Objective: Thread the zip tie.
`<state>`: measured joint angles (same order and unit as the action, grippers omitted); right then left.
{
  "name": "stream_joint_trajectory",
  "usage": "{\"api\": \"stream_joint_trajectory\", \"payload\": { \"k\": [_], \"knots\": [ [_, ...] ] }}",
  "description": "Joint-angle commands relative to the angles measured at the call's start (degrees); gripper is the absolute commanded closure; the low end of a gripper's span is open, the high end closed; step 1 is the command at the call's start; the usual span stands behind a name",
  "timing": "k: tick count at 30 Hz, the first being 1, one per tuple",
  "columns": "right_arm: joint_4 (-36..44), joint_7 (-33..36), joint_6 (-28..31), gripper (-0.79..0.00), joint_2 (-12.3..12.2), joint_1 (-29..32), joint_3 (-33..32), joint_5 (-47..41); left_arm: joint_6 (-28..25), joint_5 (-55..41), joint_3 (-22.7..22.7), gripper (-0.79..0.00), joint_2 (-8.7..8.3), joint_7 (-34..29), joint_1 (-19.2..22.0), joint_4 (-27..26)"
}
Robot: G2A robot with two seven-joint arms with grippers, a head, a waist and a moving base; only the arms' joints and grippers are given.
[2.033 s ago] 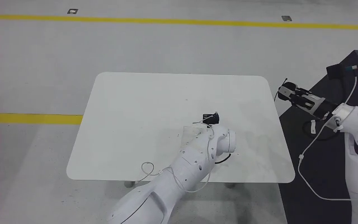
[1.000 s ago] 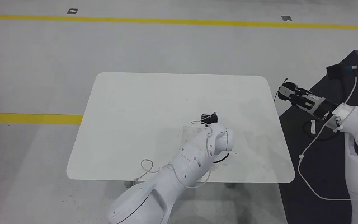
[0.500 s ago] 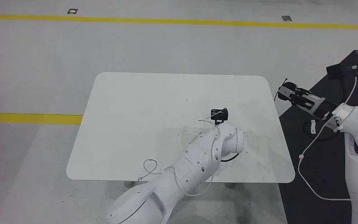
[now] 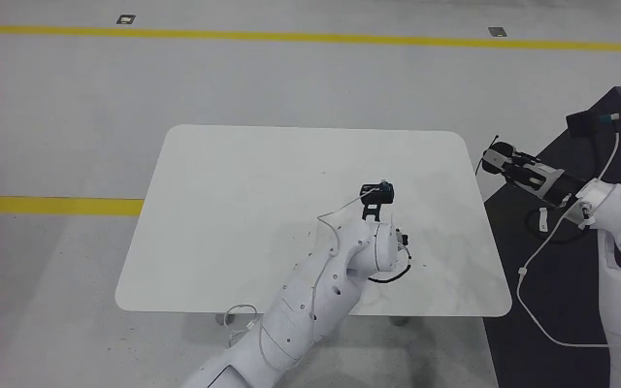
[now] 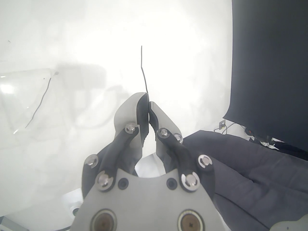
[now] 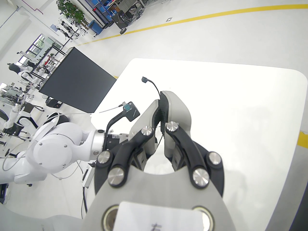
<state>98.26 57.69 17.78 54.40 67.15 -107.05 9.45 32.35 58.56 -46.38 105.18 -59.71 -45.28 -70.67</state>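
Observation:
My left gripper [image 5: 147,99] is shut on the thin tail of a black zip tie [image 5: 143,73], which sticks out straight past the fingertips above the white table [image 5: 96,25]. In the top view the left arm [image 4: 361,250] stands over the table's middle. My right gripper [image 6: 161,97] is shut on a black zip tie [image 6: 154,86] whose square head [image 6: 145,80] curves out ahead of the fingers. From above, the right gripper [image 4: 492,155] hangs just off the table's right edge, with the tie [image 4: 495,142] pointing away from it. The two grippers are far apart.
A clear sheet [image 5: 21,92] with a thin dark line across it lies on the table beside the left gripper. Dark cloth [image 5: 252,169] and a black panel [image 5: 269,49] stand past the table's right edge. The table [image 4: 243,194] is bare on its left half.
The left arm's wrist has swung and risen higher over the table. The right arm has kept still with its tie.

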Motion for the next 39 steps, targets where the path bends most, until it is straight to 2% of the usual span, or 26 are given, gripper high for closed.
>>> {"api": "stream_joint_trajectory", "payload": {
  "k": [1, 8, 12, 15, 20, 22, 24, 29, 30, 39],
  "knots": [
    [0.0, 0.0, 0.0, 0.0, 0.0, 0.0, 0.0, 0.0, -1.06, 0.95, -0.2, 0.0, -0.36, -0.01, -1.15, -1.9],
    [0.0, 0.0, 0.0, 0.0, 0.0, 0.0, 0.0, 0.0, -1.06, 0.95, -0.2, 0.0, -0.36, -0.01, -1.15, -1.9],
    [1.98, -6.19, 3.73, 0.0, -0.1, 0.86, -0.51, 4.77, -2.67, -2.66, -1.84, 0.0, -0.41, 0.89, -2.49, -3.48],
    [1.28, -10.8, 9.22, 0.0, -0.28, 1.08, -1.7, 7.44, -4.15, -4.9, -4.88, 0.0, -0.99, -0.72, -3.29, -6.8],
    [-1.12, -21.52, 23.94, 0.0, -0.53, 2.45, -3.76, 16.94, -8.17, -10.32, -10.64, 0.0, -2.5, -7.1, -7.34, -15.6],
    [-1.91, -26.05, 28.82, 0.0, -0.6, 2.71, -4.49, 23.23, -9.3, -12.16, -12.91, 0.0, -3.07, -8.86, -8.79, -18.38],
    [-2.3, -32.04, 30.95, 0.0, -0.51, 2.58, -4.73, 31.88, -10.44, -13.59, -14.1, 0.0, -3.51, -10.92, -9.6, -19.82],
    [-3.27, -49.62, 31.63, 0.0, -0.15, 2.13, -3.43, 52.27, -13.46, -19.98, -15.78, 0.0, -4.03, -14.31, -9.71, -19.99],
    [-3.59, -53.09, 30.17, 0.0, -0.09, 1.86, -3.33, 55.36, -13.46, -20.37, -16.25, 0.0, -4.13, -13.69, -9.49, -19.64],
    [-3.59, -53.09, 30.17, 0.0, -0.09, 1.86, -3.33, 55.36, -13.41, -20.47, -16.39, 0.0, -4.15, -13.35, -9.48, -19.51]
  ]
}}
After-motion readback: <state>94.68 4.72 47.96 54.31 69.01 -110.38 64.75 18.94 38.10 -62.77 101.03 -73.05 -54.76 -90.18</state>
